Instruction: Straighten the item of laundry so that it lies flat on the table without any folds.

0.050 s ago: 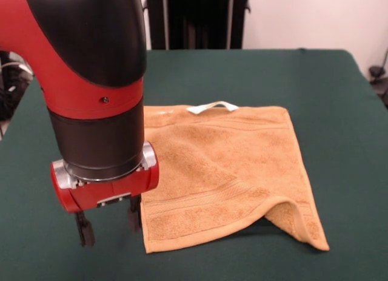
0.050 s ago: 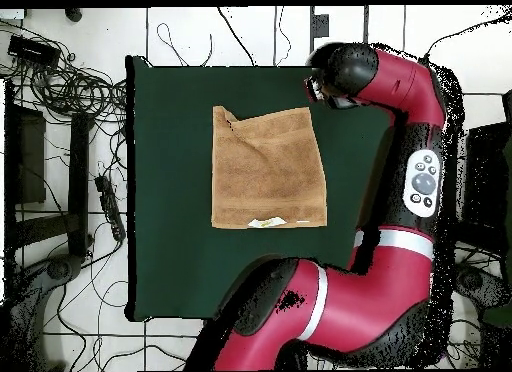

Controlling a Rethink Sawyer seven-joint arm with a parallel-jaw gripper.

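The item of laundry (image 1: pixel 224 172), an orange-tan towel, lies spread on the green table (image 1: pixel 339 99). Its front right corner (image 1: pixel 288 211) is humped up in a fold, and a white tag loop (image 1: pixel 212 107) sticks out at the far edge. My gripper (image 1: pixel 110 225) hangs above the bare table just off the towel's front left corner, open and empty. One finger (image 1: pixel 134 219) stands right at the towel's left edge. In the overhead view the towel (image 2: pixel 268 168) sits mid-table (image 2: pixel 170 188), and the arm's wrist (image 2: pixel 340 73) hides the gripper.
Dark stands (image 1: pixel 194 17) rise behind the table's far edge. In the overhead view, cables and a power strip (image 2: pixel 108 203) lie on the floor to the left. The arm's body (image 2: pixel 390 248) runs along the table's right side.
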